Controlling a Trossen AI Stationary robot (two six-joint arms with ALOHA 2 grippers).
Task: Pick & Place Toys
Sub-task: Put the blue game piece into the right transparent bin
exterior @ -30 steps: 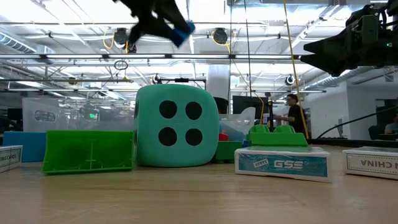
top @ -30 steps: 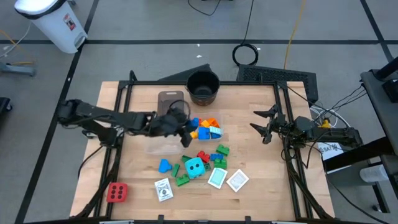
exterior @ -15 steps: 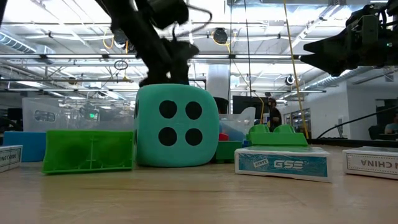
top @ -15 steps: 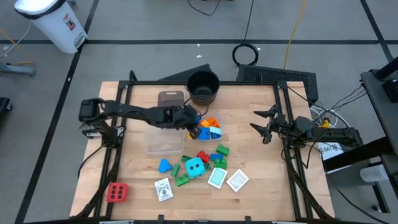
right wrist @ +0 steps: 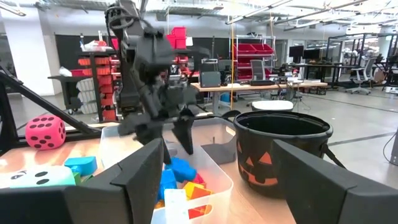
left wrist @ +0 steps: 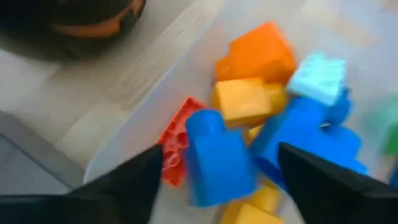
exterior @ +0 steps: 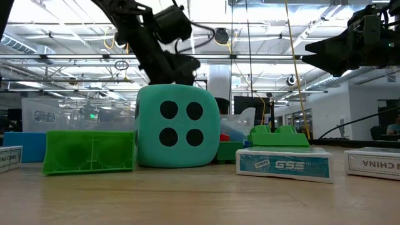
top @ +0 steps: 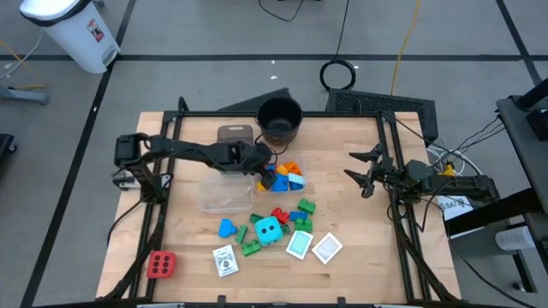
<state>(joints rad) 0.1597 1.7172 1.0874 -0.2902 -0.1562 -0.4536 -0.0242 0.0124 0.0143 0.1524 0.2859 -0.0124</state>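
Note:
My left gripper hangs open, slanting down over a clear tub that holds orange, yellow and blue blocks. A blue block lies on that pile between its fingers, touching neither. More toys lie on the table nearer the front: a cyan dotted cube, a red dotted cube, blue, green and red blocks, and three cards. My right gripper waits open at the table's right edge.
A second clear tub stands left of the filled one. A black round pot sits at the far edge, with a grey lid-like piece beside it. Black frame bars run along the table's left and right sides.
My left gripper has come down over the tub of blocks, tipping further downward. It has let go of the blue block it carried, which now lies on the pile in the tub.

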